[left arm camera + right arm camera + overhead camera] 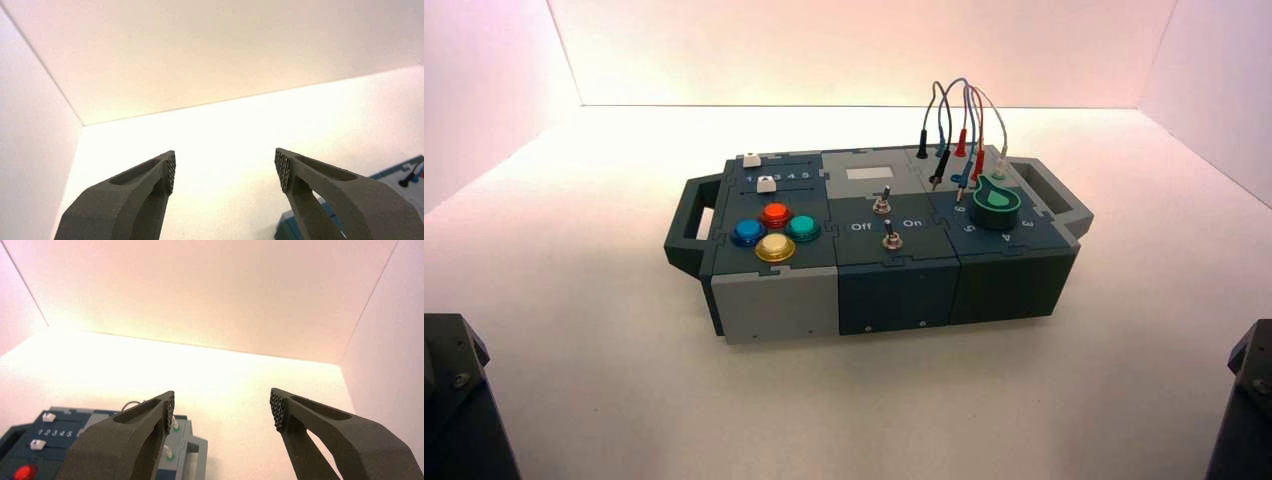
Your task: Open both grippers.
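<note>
From my station, the left gripper [224, 170] shows its jaws spread wide, the two grey fingers with dimpled pads [171, 169] well apart and nothing between them but the white desk [235, 130]. They touch nothing. A corner of the dark blue and grey control box [400, 187] sits beyond one finger, with a black plug just visible.

The right gripper [222, 411] is the same: jaws wide, empty, the textured pads [276, 409] facing each other across a broad gap and clear of everything. Past one finger I can see the box's slider end, where white lettering reads "1 2 3 4 5" [55, 433] between two white slider caps [48, 416], with a red round button [25, 472] below.

In the high view both arms sit parked at the near corners, the left arm's black body [459, 400] at the left edge and the right arm's black body [1246, 400] at the right, both well apart from the box [879, 240]. The box stands in the middle of the desk, turned slightly. On its left section are four round buttons: red [775, 213], blue [747, 232], teal [802, 227] and yellow [775, 247]. The middle section carries two metal toggle switches [890, 237] marked "Off" and "On". On the right sit a green knob [995, 203] and a cluster of red, black and blue plug wires [954, 125].
</note>
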Available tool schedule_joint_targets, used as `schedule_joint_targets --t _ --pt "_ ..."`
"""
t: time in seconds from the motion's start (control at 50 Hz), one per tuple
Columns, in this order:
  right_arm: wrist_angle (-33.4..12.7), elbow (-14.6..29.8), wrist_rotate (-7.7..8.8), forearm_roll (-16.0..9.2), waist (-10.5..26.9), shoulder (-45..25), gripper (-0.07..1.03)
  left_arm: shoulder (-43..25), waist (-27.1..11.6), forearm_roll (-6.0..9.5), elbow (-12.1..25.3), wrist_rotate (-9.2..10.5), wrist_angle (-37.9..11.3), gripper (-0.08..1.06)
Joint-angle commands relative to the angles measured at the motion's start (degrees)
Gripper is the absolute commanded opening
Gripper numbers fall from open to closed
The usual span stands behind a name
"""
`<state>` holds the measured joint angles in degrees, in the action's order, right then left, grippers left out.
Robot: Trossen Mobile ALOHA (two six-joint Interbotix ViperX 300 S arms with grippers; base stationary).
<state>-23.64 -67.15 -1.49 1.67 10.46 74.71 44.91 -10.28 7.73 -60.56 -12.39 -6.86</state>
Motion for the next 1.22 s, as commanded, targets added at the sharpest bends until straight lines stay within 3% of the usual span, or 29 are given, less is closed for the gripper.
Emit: schedule_joint_targets --t 0.02,1.22 --pt "0.7 0.9 -0.09 -0.4 -0.1 -1.3 0.99 -1.1 -0.6 0.09 2.5 -0.09 0.0 1.02" --pt "1.0 0.6 -0.18 -1.1 -0.1 -1.9 0.99 -4.0 -0.6 0.0 4.0 -0.18 -2.1 1.02"
